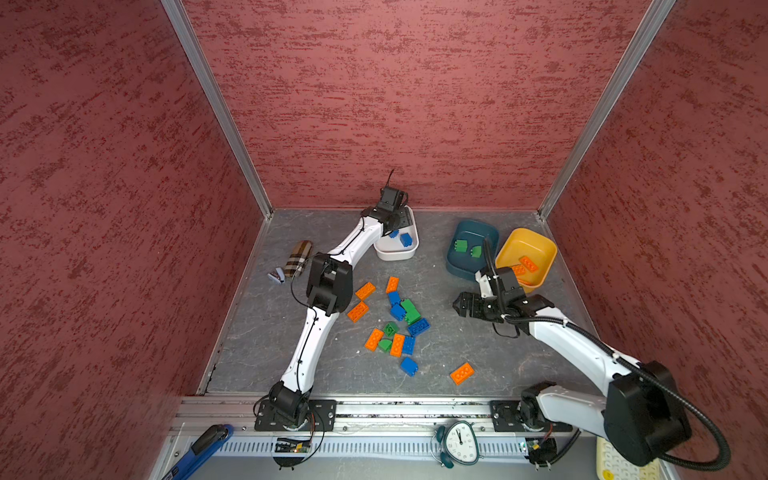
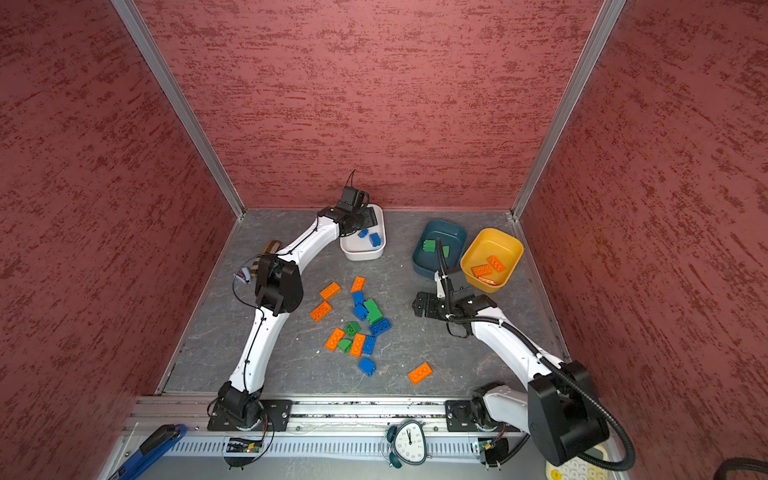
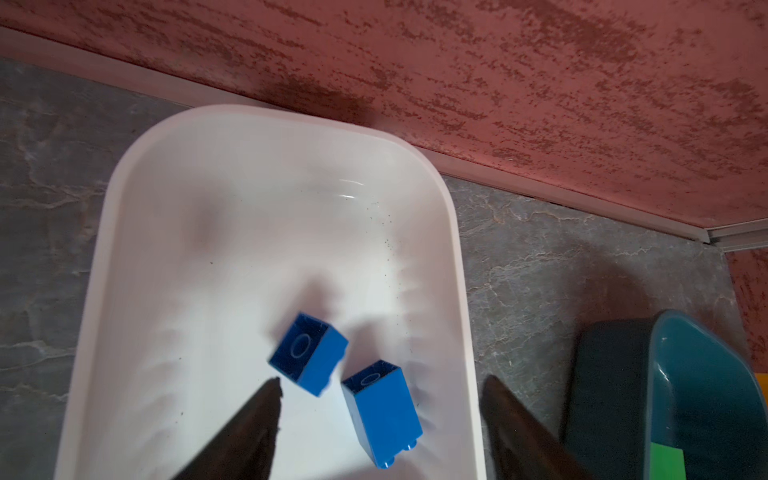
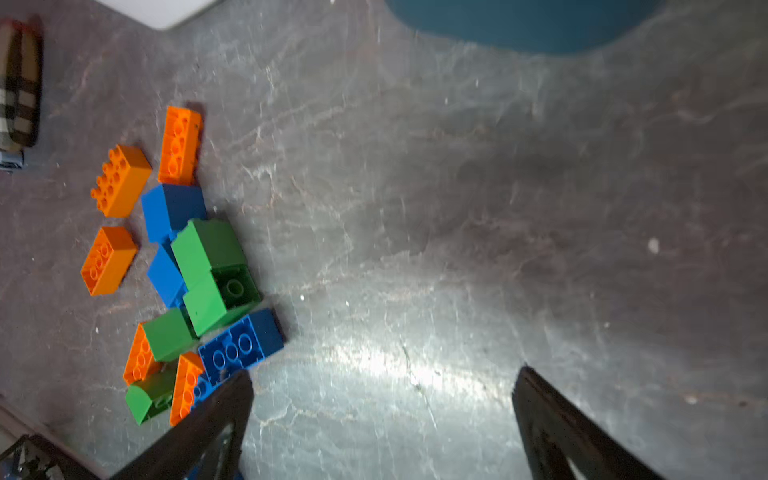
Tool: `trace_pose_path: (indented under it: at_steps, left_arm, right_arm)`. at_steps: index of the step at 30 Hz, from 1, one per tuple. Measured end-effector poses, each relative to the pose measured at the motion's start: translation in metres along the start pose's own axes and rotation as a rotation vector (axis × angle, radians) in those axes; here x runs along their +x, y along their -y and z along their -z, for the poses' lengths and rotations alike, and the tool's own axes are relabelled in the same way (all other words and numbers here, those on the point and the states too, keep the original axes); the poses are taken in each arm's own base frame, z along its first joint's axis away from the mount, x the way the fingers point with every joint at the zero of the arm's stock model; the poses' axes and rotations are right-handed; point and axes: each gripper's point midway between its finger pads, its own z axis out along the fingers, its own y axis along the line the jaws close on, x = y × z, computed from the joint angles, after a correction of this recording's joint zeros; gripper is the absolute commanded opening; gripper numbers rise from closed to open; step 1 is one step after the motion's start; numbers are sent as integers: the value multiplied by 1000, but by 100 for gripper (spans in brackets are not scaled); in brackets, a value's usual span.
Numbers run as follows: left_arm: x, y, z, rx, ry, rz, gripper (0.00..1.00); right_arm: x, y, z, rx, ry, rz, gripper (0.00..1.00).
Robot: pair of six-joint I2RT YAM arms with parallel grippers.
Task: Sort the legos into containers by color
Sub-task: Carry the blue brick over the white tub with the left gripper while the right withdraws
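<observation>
Right gripper point(image 1: 459, 305), jaws apart, hangs nearest the loose legos point(image 1: 397, 311), whose closest blue brick point(image 1: 419, 327) points lengthwise at it; left gripper point(image 3: 382, 379) gapes over the white bowl point(image 3: 208, 208)

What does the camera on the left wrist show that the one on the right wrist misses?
Only the left wrist view: the inside of the white bowl with two blue bricks in it, the red wall, and a green brick in the teal bowl.
Only the right wrist view: the loose bricks, orange, blue and green, clustered on the grey table, and the plaid pouch.
Both: the table, part of the teal bowl, a corner of the white bowl, and each arm's own dark jaws standing apart.
</observation>
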Motion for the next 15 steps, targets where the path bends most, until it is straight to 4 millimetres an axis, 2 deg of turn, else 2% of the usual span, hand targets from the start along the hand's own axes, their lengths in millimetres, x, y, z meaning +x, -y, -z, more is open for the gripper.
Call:
trace_pose_path:
  at_steps: [5,8,12,15]
  left_arm:
    - [16,11,21,22,-24,-30,95]
    - [22,20,38,53,-25,-41,99]
    - [29,27,63,107,-24,-43,99]
    - [34,26,79,141,-17,-38,100]
  right_arm:
    - [40,0,5,14,-80,-82,99]
    - [55,-2,11,15,-109,-132,99]
    - [81,-4,17,23,-171,-177,99]
    - [105,-2,17,47,-238,-203,99]
